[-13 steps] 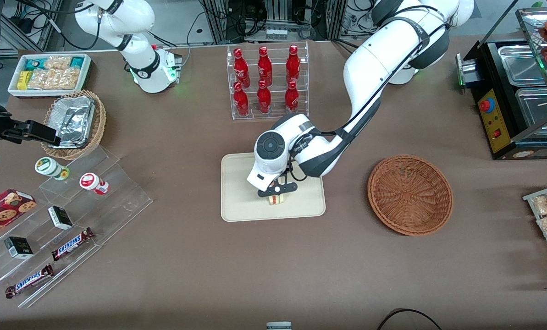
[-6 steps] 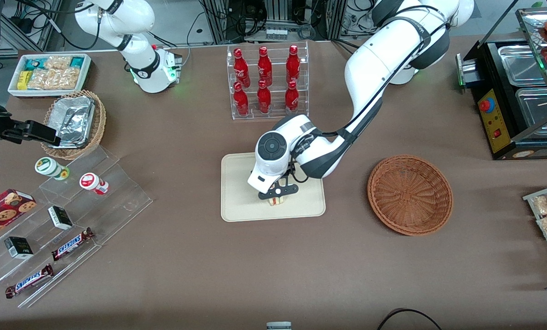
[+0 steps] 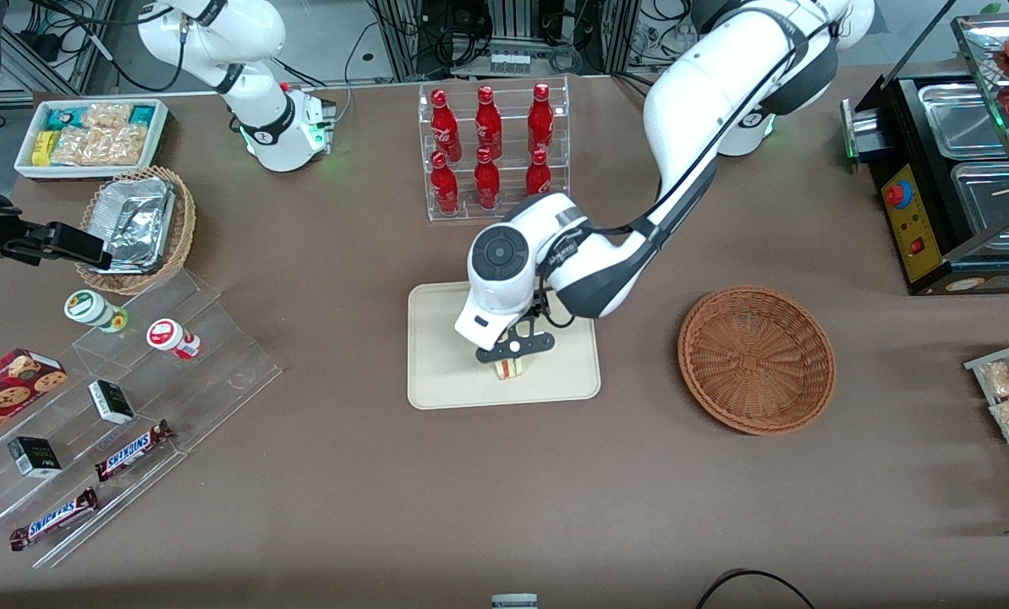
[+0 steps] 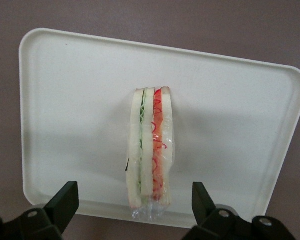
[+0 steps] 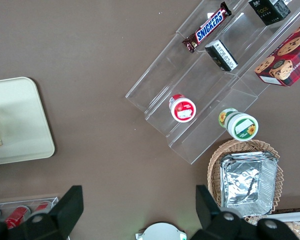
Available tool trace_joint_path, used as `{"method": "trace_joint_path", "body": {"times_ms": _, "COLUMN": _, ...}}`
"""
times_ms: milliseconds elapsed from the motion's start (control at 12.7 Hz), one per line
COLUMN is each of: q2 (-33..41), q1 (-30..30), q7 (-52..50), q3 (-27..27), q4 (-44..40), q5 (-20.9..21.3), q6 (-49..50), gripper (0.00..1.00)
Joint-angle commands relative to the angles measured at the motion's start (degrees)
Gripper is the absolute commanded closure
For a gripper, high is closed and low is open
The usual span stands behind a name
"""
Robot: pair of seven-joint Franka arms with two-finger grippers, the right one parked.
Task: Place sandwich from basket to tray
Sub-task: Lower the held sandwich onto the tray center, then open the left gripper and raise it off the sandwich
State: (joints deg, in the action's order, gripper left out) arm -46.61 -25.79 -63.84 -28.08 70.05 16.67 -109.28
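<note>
The sandwich [image 3: 510, 368] [image 4: 151, 152] stands on its edge on the cream tray [image 3: 441, 372] [image 4: 70, 110], its red and green filling layers showing. My gripper [image 3: 512, 351] [image 4: 135, 207] hovers just above it, open, with a dark fingertip [image 4: 65, 197] on each side and a clear gap to the bread. The reddish-brown woven basket [image 3: 756, 359] sits beside the tray toward the working arm's end of the table, with nothing in it.
A clear rack of red bottles [image 3: 491, 152] stands farther from the front camera than the tray. Acrylic steps with snack bars and cups [image 3: 123, 406] and a tan foil-container basket [image 3: 136, 228] lie toward the parked arm's end. A black appliance [image 3: 944, 169] stands toward the working arm's.
The gripper has risen off the sandwich, and the arm's wrist has lifted slightly. The sandwich has stayed in place on the tray.
</note>
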Motion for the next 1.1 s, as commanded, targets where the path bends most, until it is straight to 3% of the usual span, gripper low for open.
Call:
{"method": "trace_joint_path", "body": {"times_ms": 0, "q2": 4.76, "q1": 0.30, "q7": -0.50, "q3": 0.14, "q4": 0.70, "q5": 0.38, "q6": 3.36, "gripper": 0.00}}
{"method": "trace_joint_path", "body": {"times_ms": 472, "q2": 11.01, "q1": 7.41, "q7": 0.29, "q3": -0.22, "q4": 1.40, "q5": -1.63, "q6": 11.28, "gripper": 0.00}}
{"method": "trace_joint_path", "body": {"times_ms": 787, "q2": 17.24, "q1": 15.76, "q7": 14.15, "q3": -0.22, "q4": 6.14, "q5": -6.20, "q6": 15.14, "gripper": 0.00}}
{"method": "trace_joint_path", "body": {"times_ms": 1024, "q2": 18.66, "q1": 21.12, "q7": 21.72, "q3": -0.22, "q4": 6.76, "q5": -6.92, "q6": 17.51, "gripper": 0.00}}
